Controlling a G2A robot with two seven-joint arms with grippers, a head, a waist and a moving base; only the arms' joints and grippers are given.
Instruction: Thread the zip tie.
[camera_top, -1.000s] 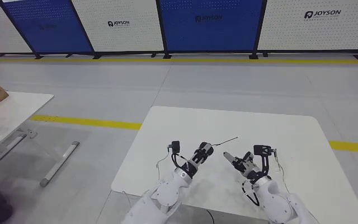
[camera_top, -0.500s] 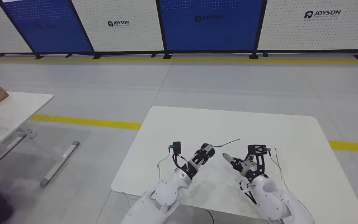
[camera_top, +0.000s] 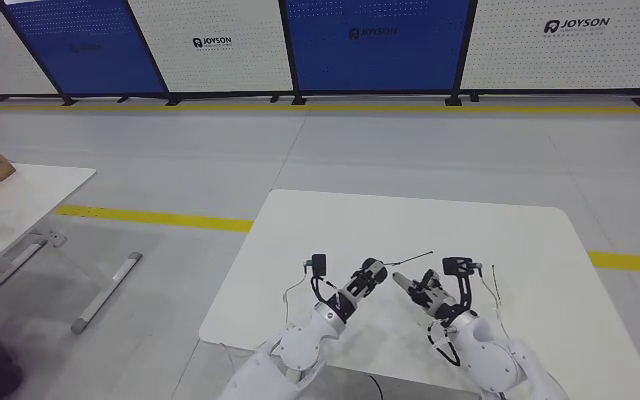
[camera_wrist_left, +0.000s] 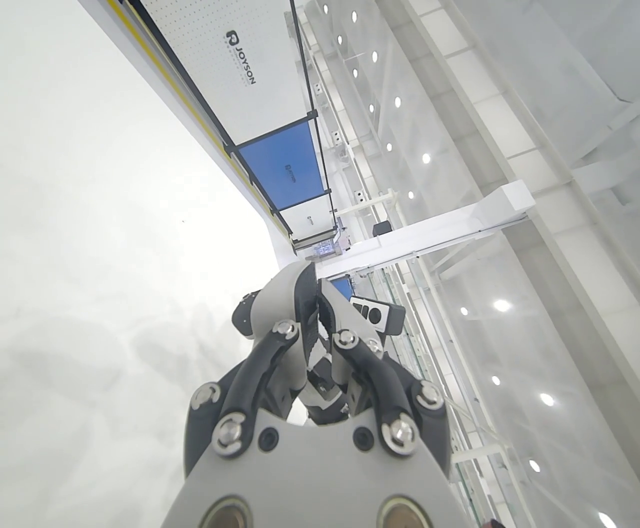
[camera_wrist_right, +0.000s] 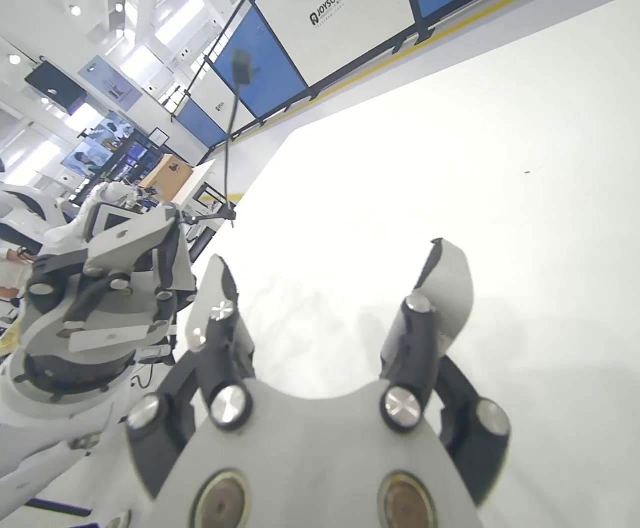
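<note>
Black zip tie (camera_wrist_right: 225, 150) | left tool (camera_wrist_left: 314, 280) clamped on it | right tool (camera_wrist_right: 328, 252) spread wide above white table (camera_wrist_right: 450, 150)

A: Site was an industrial test hall: blue and white partition panels (camera_top: 380, 45), yellow floor line (camera_top: 150, 217).
B: Agreed. High ceiling carried rows of lamps (camera_wrist_left: 425, 158); white table (camera_top: 400, 215) stood on open floor.
</note>
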